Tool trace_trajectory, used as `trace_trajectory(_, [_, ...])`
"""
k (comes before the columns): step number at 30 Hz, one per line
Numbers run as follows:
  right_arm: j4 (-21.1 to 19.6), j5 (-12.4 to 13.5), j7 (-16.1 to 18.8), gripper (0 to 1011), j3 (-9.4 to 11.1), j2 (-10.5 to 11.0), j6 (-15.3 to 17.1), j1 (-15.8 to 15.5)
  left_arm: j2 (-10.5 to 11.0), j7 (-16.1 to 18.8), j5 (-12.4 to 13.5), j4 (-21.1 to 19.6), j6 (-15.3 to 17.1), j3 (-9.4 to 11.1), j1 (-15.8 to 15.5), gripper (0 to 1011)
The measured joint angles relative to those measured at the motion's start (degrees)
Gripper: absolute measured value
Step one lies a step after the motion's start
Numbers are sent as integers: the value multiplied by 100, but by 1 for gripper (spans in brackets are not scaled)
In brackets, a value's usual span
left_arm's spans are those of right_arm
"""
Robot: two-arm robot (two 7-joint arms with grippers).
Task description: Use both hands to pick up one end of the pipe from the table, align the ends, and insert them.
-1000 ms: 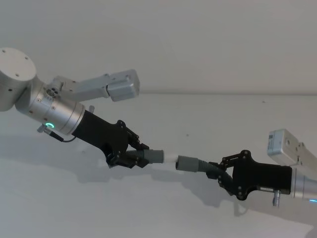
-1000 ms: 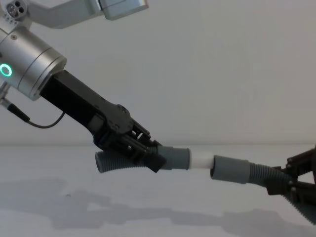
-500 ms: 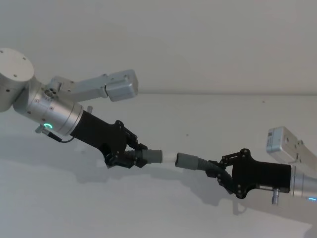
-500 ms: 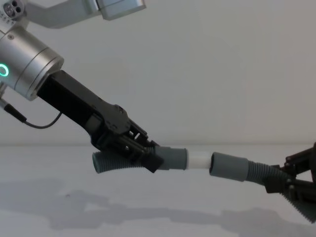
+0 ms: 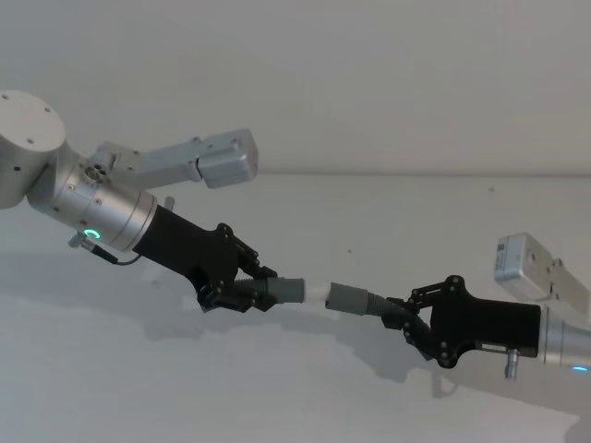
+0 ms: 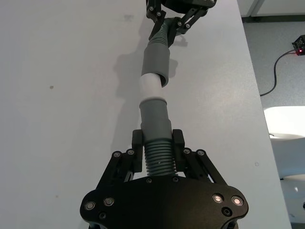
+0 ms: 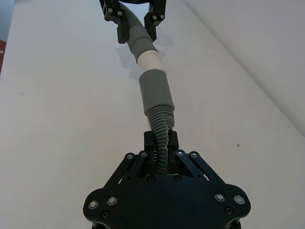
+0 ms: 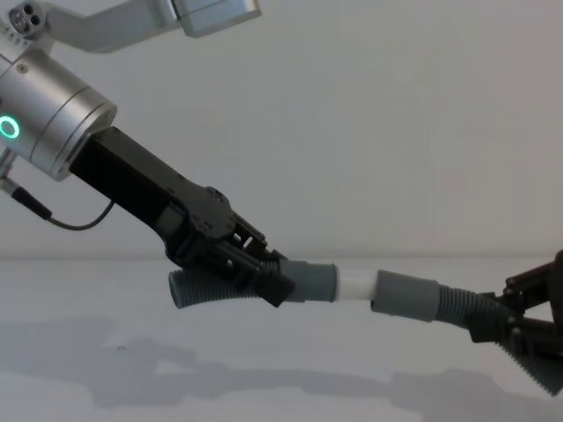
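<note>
While both pieces hang above the white table (image 5: 305, 388), I hold one in each gripper and they meet tip to mouth between my arms. My left gripper (image 5: 242, 288) reaches in from the left on its silver wrist (image 8: 54, 119) with the green ring light (image 8: 9, 128), and its fingers (image 6: 137, 141) are clamped on the ribbed body of the short hose piece (image 8: 215, 288), just behind the smooth cuff (image 6: 155, 118). That piece's ribbed tail sticks out behind and below my fingers in the chest view. From the cuff the white tip (image 8: 355, 286) points toward my right side. My right gripper (image 5: 399, 314) comes in low from the right, fingers (image 7: 172, 141) closed narrow on the ribbed part of the long hose piece (image 7: 161, 126), a little behind its wider socket mouth (image 8: 405, 294). In the chest view the white tip reaches the rim of the socket, and most of the white remains showing between the two grey cuffs. In both wrist views the two pieces lie nearly in one line, with a slight bend at the joint; I cannot tell how far the tip sits inside the socket. Neither piece touches the table; their shadow lies on it below.
</note>
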Motion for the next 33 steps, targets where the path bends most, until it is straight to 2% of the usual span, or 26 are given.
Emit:
trace_trajectory(15, [36,49,-41,133,-83,-14,41,74,-140,-100,-78,198,-162,100,-71,346])
trace_trajectory(33, [71,96,-82,133,-168,-32,108,164,-129,-61,-131,224,-163,171,-116,346])
